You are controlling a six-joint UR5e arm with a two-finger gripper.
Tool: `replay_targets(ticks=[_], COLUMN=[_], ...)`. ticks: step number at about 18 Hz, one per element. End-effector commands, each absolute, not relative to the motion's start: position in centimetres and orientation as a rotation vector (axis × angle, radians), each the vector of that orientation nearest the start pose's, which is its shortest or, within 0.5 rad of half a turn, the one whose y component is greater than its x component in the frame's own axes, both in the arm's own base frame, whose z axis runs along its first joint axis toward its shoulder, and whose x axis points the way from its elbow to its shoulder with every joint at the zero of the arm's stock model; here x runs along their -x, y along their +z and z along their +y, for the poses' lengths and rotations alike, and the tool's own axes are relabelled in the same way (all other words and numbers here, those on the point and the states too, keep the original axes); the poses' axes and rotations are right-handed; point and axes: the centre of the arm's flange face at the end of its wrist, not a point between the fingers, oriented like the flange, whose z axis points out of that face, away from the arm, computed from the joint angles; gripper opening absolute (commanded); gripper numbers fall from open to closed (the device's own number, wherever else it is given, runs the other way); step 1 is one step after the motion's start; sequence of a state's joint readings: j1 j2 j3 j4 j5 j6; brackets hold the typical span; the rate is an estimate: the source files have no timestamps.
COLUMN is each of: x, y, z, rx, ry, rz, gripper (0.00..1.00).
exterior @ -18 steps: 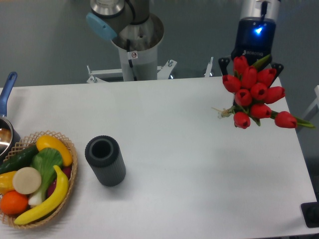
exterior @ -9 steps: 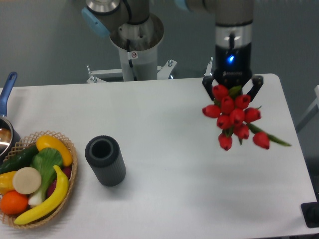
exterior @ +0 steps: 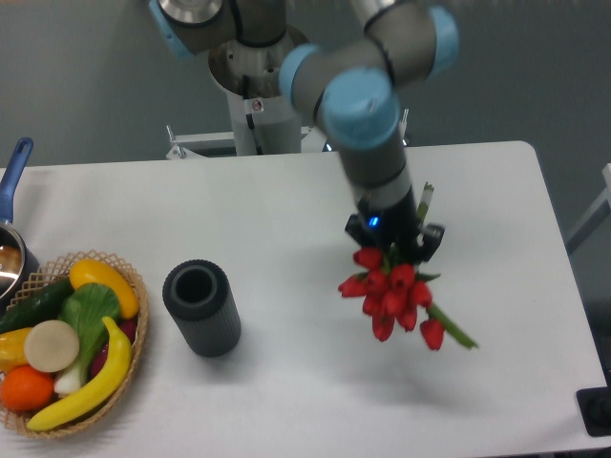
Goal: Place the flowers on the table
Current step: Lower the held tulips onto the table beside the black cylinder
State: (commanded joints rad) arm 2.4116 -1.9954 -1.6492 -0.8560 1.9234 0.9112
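Note:
The flowers [exterior: 393, 296], a bunch of red tulips with green stems, hang heads-down from my gripper [exterior: 396, 244], which is shut on their stems. The bunch is held over the right middle of the white table [exterior: 286, 219]. A green stem tip sticks up beside the gripper and one leaf points down to the right. The lowest blooms are clear of the tabletop.
A dark grey ribbed cylinder vase [exterior: 201, 309] stands left of centre. A wicker basket [exterior: 115, 389] with a banana and other produce sits at the front left edge. A pot with a blue handle [exterior: 11, 176] is at the far left. The arm's base [exterior: 263, 86] stands behind the table.
The arm has swung the flowers from the table's far right corner leftward and toward the front, lowering them over the right middle of the table.

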Motion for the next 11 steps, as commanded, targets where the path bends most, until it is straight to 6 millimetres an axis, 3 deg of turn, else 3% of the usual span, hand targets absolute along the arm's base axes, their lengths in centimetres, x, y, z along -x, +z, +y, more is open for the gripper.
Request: replay_targets(ticks=[3, 6, 11], x=[41.0, 41.2, 41.2], y=[25.2, 22.6, 20.9], z=[50.6, 51.9, 52.8], rx=[3.287, 3.314, 3.323], ry=[0.613, 0.588, 0.556], rz=[0.089, 0.122, 0.143], gripper=[0.38, 0.38, 0.39])
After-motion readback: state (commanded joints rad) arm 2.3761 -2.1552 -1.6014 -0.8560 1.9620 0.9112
